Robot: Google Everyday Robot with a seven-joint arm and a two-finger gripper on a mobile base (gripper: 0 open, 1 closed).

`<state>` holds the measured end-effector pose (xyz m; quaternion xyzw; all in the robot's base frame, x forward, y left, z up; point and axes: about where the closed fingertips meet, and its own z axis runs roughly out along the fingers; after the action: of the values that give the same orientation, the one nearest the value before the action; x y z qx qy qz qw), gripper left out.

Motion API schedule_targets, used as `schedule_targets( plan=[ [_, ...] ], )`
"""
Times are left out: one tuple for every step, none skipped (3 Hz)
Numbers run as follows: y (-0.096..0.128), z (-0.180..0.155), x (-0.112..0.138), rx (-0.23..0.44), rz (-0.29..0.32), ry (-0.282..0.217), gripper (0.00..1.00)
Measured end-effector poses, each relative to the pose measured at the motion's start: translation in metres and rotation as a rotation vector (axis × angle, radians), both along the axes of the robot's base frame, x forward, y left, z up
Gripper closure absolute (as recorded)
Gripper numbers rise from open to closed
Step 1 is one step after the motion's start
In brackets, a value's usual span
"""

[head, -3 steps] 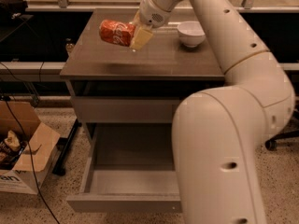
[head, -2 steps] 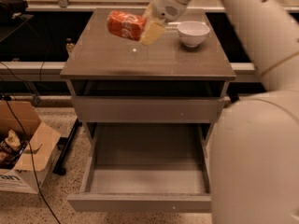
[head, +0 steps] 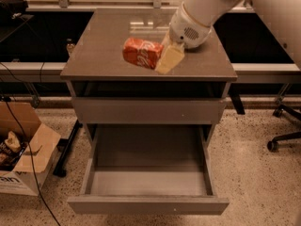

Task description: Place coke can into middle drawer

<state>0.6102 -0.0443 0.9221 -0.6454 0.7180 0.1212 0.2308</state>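
Note:
The coke can (head: pixel 141 52), red-orange with white lettering, lies on its side in my gripper (head: pixel 161 60), just above the front part of the grey cabinet top (head: pixel 103 55). One pale yellow finger (head: pixel 170 58) shows on the can's right end, and the gripper is shut on the can. The white wrist (head: pixel 190 27) reaches in from the upper right. The middle drawer (head: pixel 148 180) is pulled open below, and its grey tray is empty. The closed grey front (head: pixel 148 110) sits above it.
A cardboard box (head: pixel 21 149) with clutter stands on the floor at the left, with black cables beside it. An office chair base (head: pixel 282 138) is at the right. A dark shelf and rail run behind the cabinet.
The gripper has carried the can from the back of the cabinet top toward its front edge and a little to the right. The arm's bulk no longer covers the drawer's right side.

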Motion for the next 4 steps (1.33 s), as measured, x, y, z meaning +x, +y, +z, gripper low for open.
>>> schedule_targets(
  plan=[
    [-0.001, -0.039, -0.018, -0.041, 0.011, 0.081, 1.00],
    [-0.001, -0.039, -0.018, -0.041, 0.011, 0.082, 1.00],
    [-0.006, -0.073, -0.024, -0.045, -0.011, 0.151, 1.00],
    [-0.016, -0.124, -0.031, -0.019, -0.063, 0.249, 1.00]
  ],
)
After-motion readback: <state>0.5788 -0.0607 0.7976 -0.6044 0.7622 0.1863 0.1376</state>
